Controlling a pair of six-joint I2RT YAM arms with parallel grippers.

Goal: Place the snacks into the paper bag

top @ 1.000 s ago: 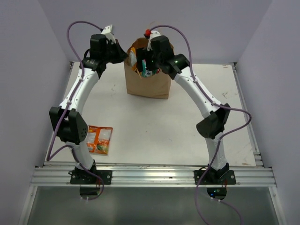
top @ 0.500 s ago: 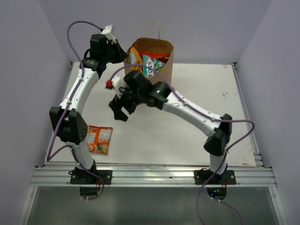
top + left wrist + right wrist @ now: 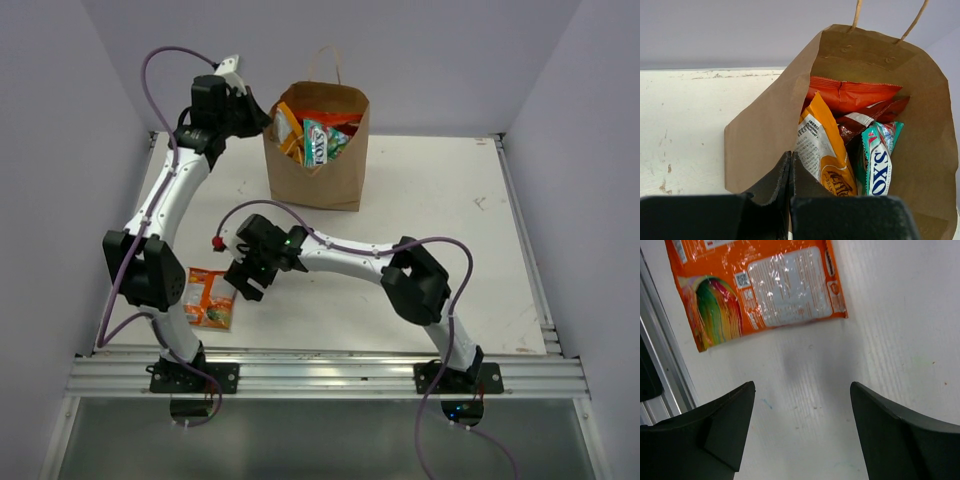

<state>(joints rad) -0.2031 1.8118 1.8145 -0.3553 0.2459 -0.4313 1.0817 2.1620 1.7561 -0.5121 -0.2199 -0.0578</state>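
The paper bag [image 3: 320,185] stands upright at the back of the table, and the left wrist view looks into it [image 3: 765,130]. Inside are a yellow-orange packet [image 3: 827,150], a red one [image 3: 850,95], a dark red one [image 3: 865,122] and a teal-green one [image 3: 877,155]. My left gripper [image 3: 262,118] [image 3: 790,157] is shut at the bag's left rim; whether it pinches the paper is unclear. A small orange packet [image 3: 210,298] [image 3: 765,295] lies flat near the front left. My right gripper [image 3: 243,285] [image 3: 802,390] hangs open just right of it, over bare table, holding nothing.
The table's aluminium front rail [image 3: 320,375] runs just below the orange packet and appears as a rail [image 3: 665,370] in the right wrist view. The left arm's lower link [image 3: 150,275] stands right beside the packet. Purple walls enclose the table.
My right arm has swung from above the bag's mouth down to the front left, ending beside the small orange packet with its jaws open. The left arm has not moved.
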